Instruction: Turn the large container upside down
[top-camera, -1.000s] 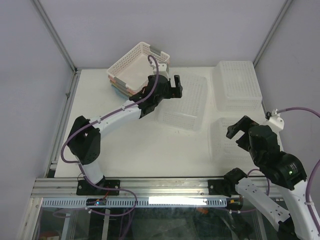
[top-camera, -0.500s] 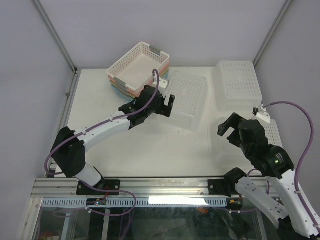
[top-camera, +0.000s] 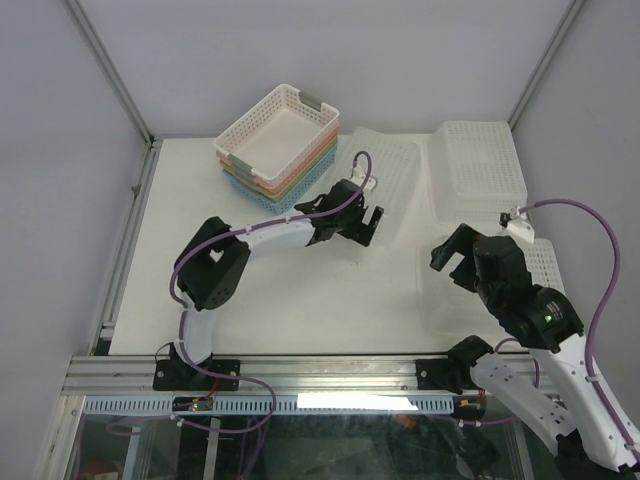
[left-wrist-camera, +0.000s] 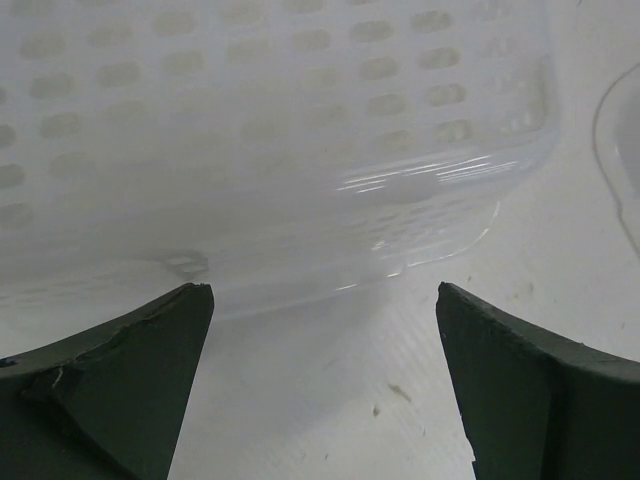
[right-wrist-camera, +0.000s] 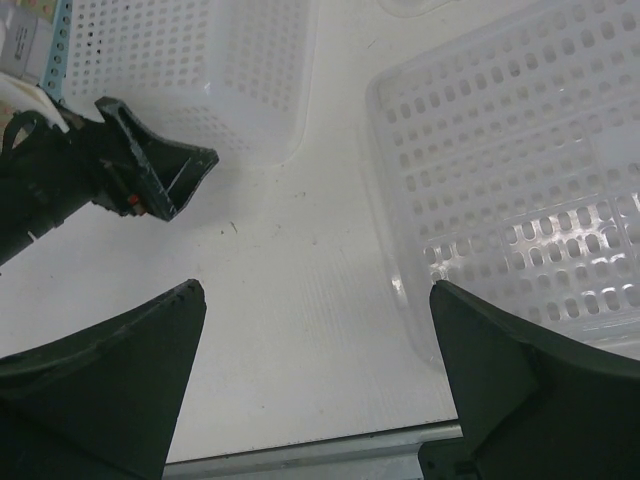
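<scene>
The large container (top-camera: 390, 168) is a clear perforated plastic bin lying in the middle of the white table, its far end near the back edge. My left gripper (top-camera: 368, 228) stands open just in front of its near wall, not touching it. In the left wrist view that holed wall (left-wrist-camera: 280, 130) fills the upper half, beyond the open left gripper (left-wrist-camera: 325, 292) with bare table between the fingers. My right gripper (top-camera: 452, 262) hovers open at the right. In its own view the right gripper (right-wrist-camera: 315, 288) holds nothing, with the large container (right-wrist-camera: 190, 70) ahead at upper left.
A stack of coloured baskets (top-camera: 275, 140) sits at the back left, close to the large container. Another clear bin (top-camera: 480, 170) lies at the back right. A third clear bin (right-wrist-camera: 520, 170) lies under and beside my right gripper. The metal table rail (top-camera: 320, 375) runs along the front.
The left arm has swung round and its gripper now sits nearer and further right. The large container has shifted toward the back edge. My right gripper has edged left.
</scene>
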